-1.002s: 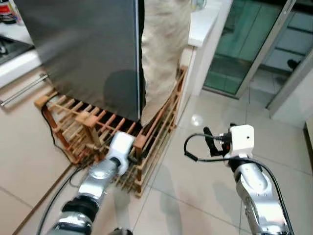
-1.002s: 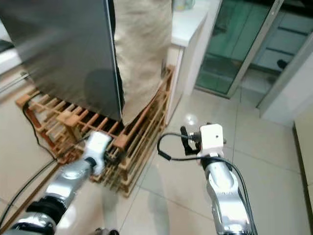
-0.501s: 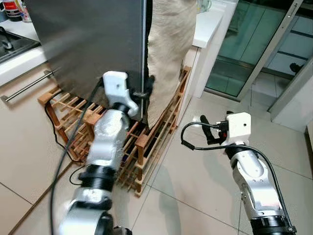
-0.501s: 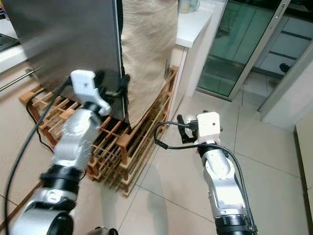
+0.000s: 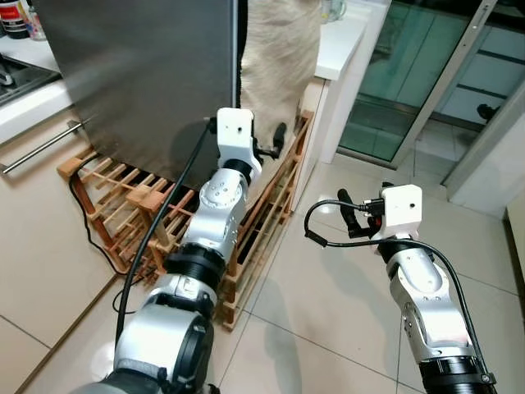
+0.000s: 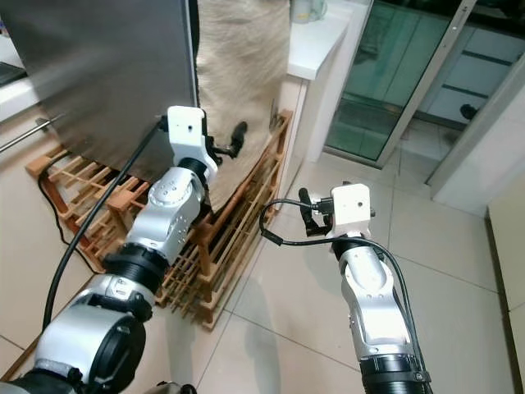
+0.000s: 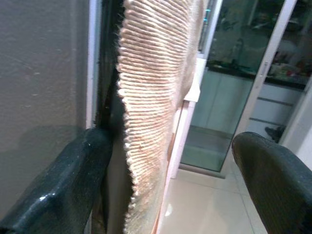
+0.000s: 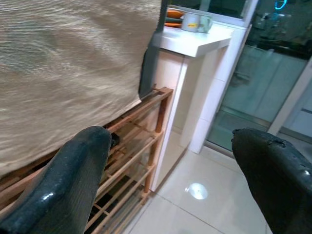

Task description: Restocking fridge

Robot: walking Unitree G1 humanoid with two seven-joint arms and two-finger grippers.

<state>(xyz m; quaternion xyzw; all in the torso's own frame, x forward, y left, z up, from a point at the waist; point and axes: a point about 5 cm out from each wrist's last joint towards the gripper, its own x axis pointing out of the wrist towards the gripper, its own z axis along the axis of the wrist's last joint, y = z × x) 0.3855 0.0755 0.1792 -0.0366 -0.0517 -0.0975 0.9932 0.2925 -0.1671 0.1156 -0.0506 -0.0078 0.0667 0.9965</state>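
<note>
While the fridge (image 5: 148, 74) stands upright on the wooden slatted rack (image 5: 123, 213) before us, its grey steel door fills the upper left of our head views, with a beige woven cloth (image 5: 279, 57) hanging down just beside the door's right edge.

Our left arm is stretched forward and up over the rack, elbow nearly straight, its white wrist box raised to the lower corner of the door. The left claw (image 5: 271, 146) sits at that door edge with its fingers parted; in the left wrist view one finger (image 7: 73, 190) lies against the dark seam between door and cloth, the other finger (image 7: 273, 180) stands well apart on the far side of the cloth's fringe. The cloth hangs between them, and nothing is gripped.

Our right arm is bent at the elbow and held out over the tiled floor (image 5: 328, 328), forearm rising, wrist box level. The right claw (image 5: 349, 222) points toward the rack's end and is spread open, holding nothing; its wrist view looks between the two fingers (image 8: 83, 165) at the cloth, the rack and a white table (image 8: 195, 41) carrying a cup (image 8: 199, 22).

Glass sliding doors (image 5: 426, 74) stand to the right beyond the table. A black cable (image 5: 90, 213) trails across the rack at the left.
</note>
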